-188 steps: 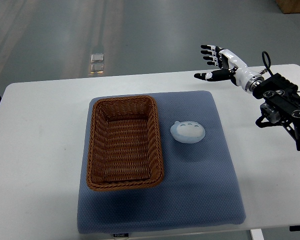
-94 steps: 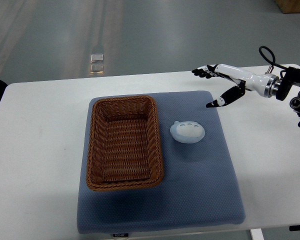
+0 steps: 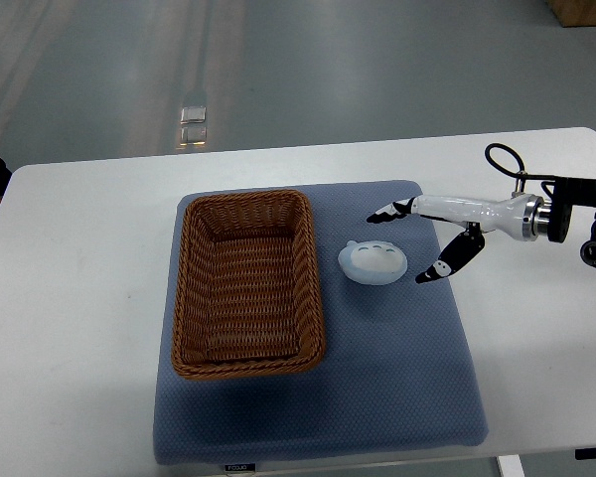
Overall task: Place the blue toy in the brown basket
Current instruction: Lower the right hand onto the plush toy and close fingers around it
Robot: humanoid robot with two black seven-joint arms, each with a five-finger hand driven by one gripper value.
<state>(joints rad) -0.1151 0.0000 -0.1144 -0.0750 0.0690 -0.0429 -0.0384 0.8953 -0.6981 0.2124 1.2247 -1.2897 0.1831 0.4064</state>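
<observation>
While the fingers (image 3: pixel 385 213) of the right hand (image 3: pixel 432 234) are spread apart and grip nothing, their dark tips reach toward the blue toy (image 3: pixel 373 262) from its right side: one set points over the toy's upper right edge, and the thumb (image 3: pixel 439 268) hangs lower, just beside the toy's right flank. Whether any tip actually touches the toy cannot be told from this steep view; they look close but apart. Behind the fingers, the white forearm runs out to the right edge of the picture, where the dark wrist housing and a looped cable show.

The blue toy, a pale rounded figure, lies on the blue-grey mat (image 3: pixel 397 378), just to the right of the brown basket (image 3: pixel 188 288) and near its upper right corner, with a narrow strip of mat between them. The basket is a woven rectangle, empty, lying on the left half of the mat. The mat itself rests on the white counter (image 3: pixel 70 298). Only a small dark part of the left arm shows, at the left edge of the picture.

Judging by this, the step in hand is the reach, with the grasp not yet made. The next move calls for bringing the open fingers down around the toy and closing them from both sides; then comes a lift and a short carry to the left over the basket's rim.
</observation>
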